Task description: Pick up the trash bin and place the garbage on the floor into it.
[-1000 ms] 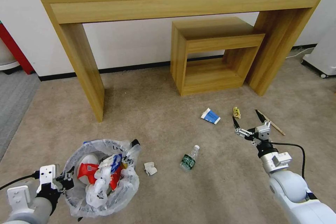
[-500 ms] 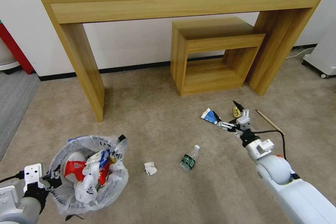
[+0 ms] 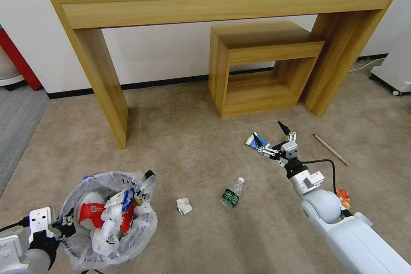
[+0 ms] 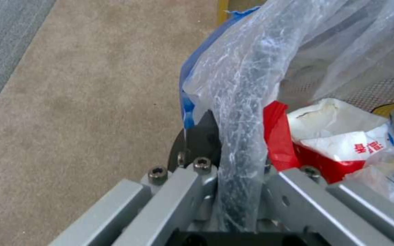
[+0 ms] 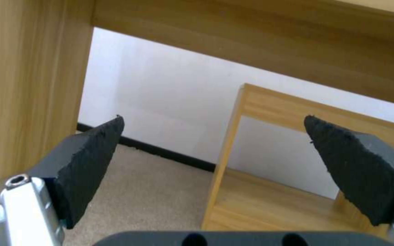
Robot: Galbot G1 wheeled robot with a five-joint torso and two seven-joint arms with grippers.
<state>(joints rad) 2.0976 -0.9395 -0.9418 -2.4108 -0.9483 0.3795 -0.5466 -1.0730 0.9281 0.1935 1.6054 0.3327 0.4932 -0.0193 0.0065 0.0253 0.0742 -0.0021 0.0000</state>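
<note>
Reaching out with fingers wide apart, the right pincer [image 3: 269,133] hangs well above and short of the blue-white carton [image 3: 256,141]; it should drop squarely over it before closing. Well left of the carton, the left pincer [image 3: 64,222] clamps the trash bin [image 3: 109,216], its crinkly liner stuffed with wrappers.

open carpet [image 3: 188,145] between console leg [image 3: 102,81] and low shelf unit [image 3: 252,68] gives free passage. scattered on it: carton [image 3: 252,140], bottle [image 3: 231,193], crumpled paper [image 3: 184,206], stick [image 3: 330,149]. bin [image 3: 107,218] stands lower left.
</note>
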